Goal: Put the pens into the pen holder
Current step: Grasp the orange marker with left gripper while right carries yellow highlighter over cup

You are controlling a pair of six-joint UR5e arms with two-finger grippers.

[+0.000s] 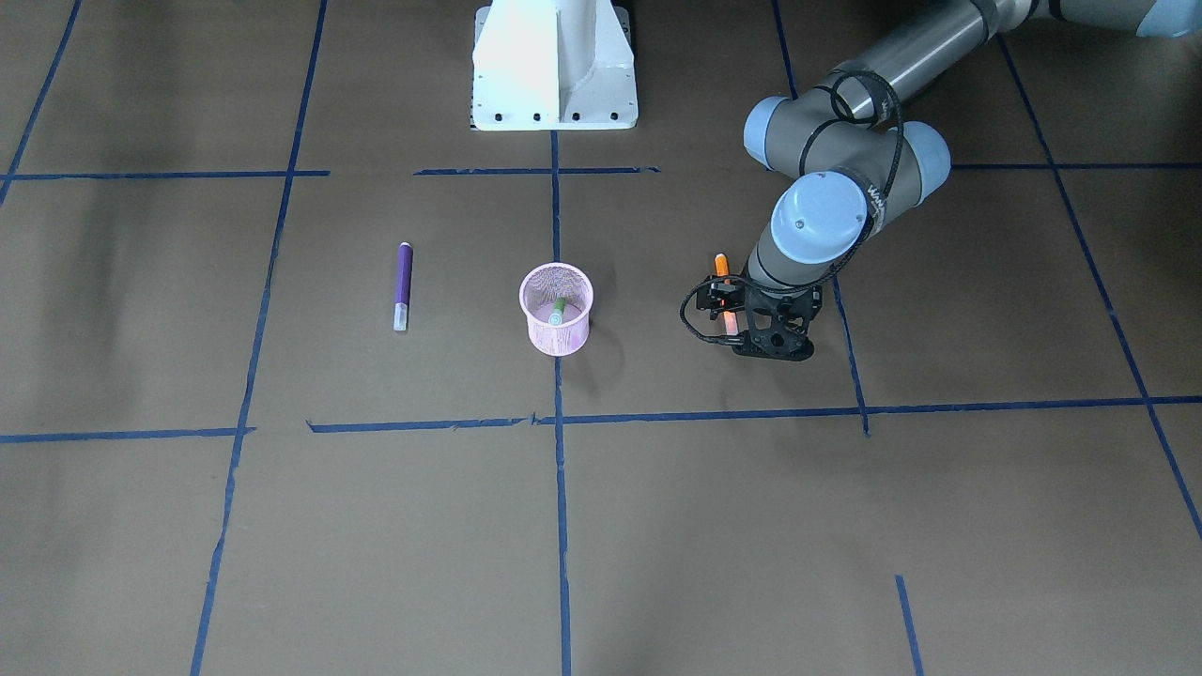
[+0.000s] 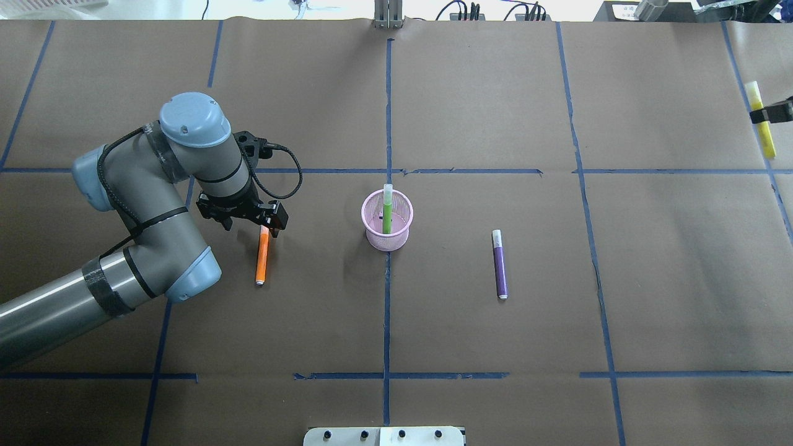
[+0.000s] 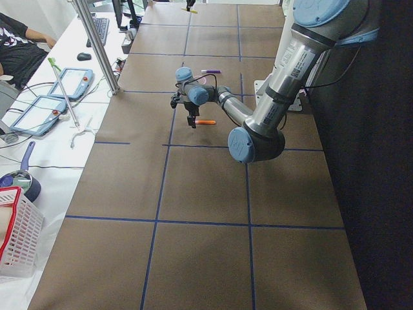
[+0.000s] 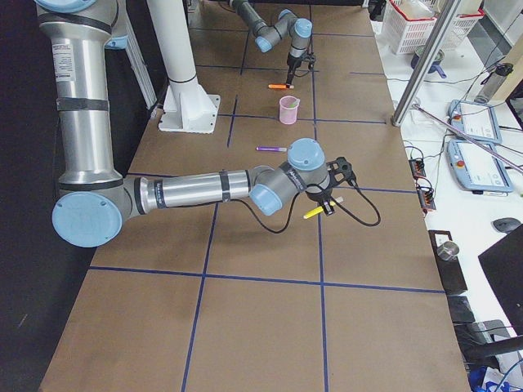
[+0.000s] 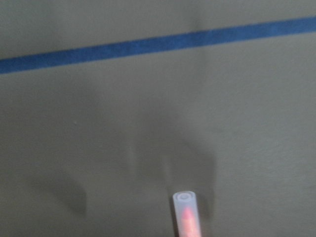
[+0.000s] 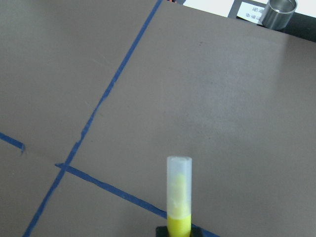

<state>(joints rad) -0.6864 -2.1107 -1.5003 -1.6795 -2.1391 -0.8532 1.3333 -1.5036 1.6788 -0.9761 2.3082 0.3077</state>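
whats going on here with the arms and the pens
The green pen already stands in the pen holder. The left end effector is at the cap end of the orange pen, still open. The right end effector holds a yellow pen far from the holder. The purple pen lies untouched.

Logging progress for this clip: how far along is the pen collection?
Done: green pen stands in the pink holder. In hand: left gripper is open over the orange pen, right gripper holds a yellow pen. Left: purple pen lies untouched on the table, plus dropping both held pens in.
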